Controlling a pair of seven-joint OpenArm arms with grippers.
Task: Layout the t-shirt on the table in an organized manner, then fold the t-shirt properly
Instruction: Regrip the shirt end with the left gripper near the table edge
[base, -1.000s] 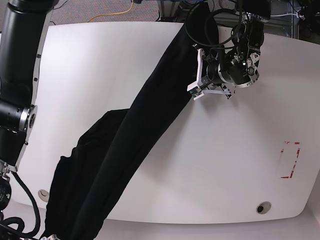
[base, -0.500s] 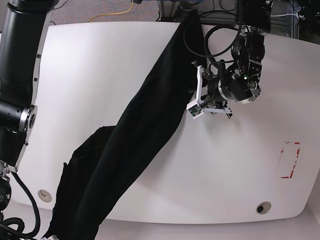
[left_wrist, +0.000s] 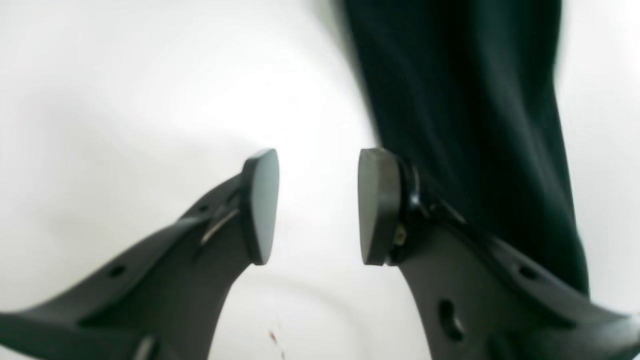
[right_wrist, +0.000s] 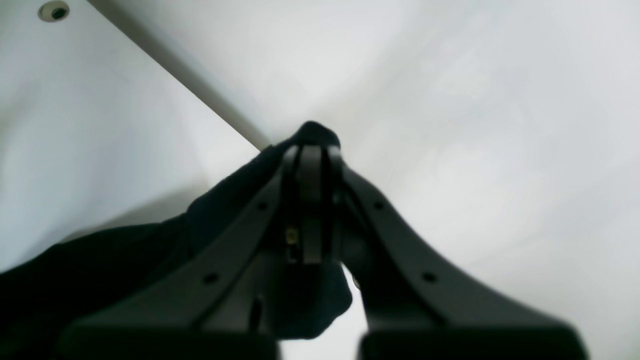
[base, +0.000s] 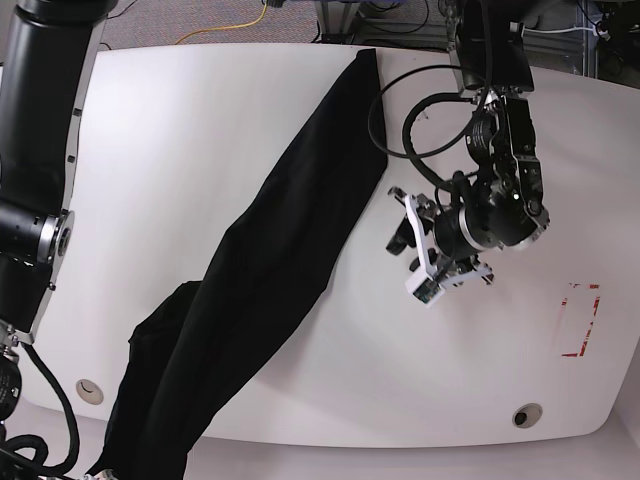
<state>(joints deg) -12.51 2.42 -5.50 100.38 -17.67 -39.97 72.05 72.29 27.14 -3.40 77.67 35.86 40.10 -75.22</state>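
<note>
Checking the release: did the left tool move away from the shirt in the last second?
Yes. In the base view the left tool has pulled off the t-shirt, moving down toward the red tape rectangle, jaws open and empty.

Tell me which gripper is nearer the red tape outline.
Left. The left gripper hangs open over bare table well short of the red tape outline; the right gripper, shut on the t-shirt, sits far across.
</note>
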